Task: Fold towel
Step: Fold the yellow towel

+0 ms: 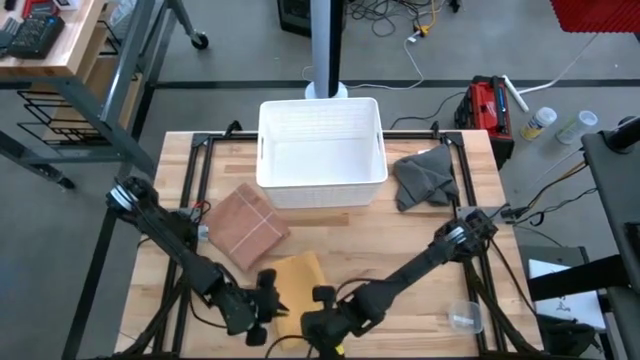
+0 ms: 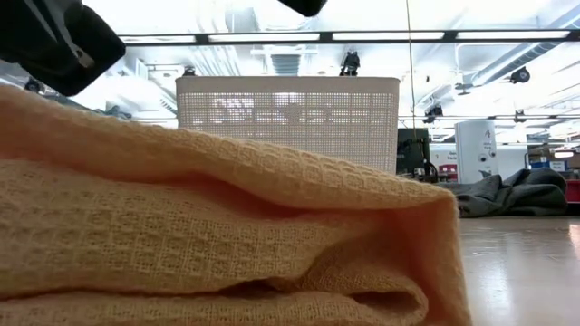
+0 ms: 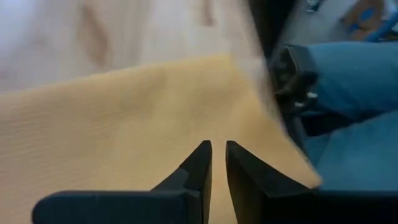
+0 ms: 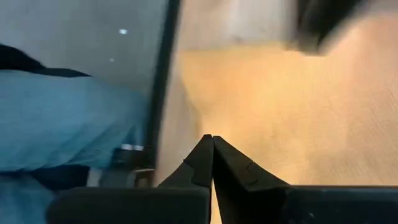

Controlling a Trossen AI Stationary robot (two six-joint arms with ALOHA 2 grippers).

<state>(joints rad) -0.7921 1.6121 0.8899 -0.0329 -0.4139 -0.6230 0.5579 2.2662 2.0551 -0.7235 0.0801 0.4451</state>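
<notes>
The yellow waffle-weave towel (image 1: 293,283) lies folded over on the table near its front edge. In the low view its layers (image 2: 227,235) rest one on another, with the rounded fold (image 2: 426,263) at the right. My left gripper (image 1: 264,303) hovers over the towel's near left part. Its fingers (image 3: 217,147) are a narrow slit apart with nothing between them. My right gripper (image 1: 324,299) is shut (image 4: 211,138) above the towel's near right edge. In the low view both arms show as dark shapes clear above the towel.
A white basket (image 1: 321,150) stands at the back middle. A reddish-brown folded cloth (image 1: 248,226) lies in front of it at the left, and a crumpled grey cloth (image 1: 425,178) at the right. A clear cup (image 1: 466,318) sits front right. Blue fabric (image 4: 62,118) shows past the front edge.
</notes>
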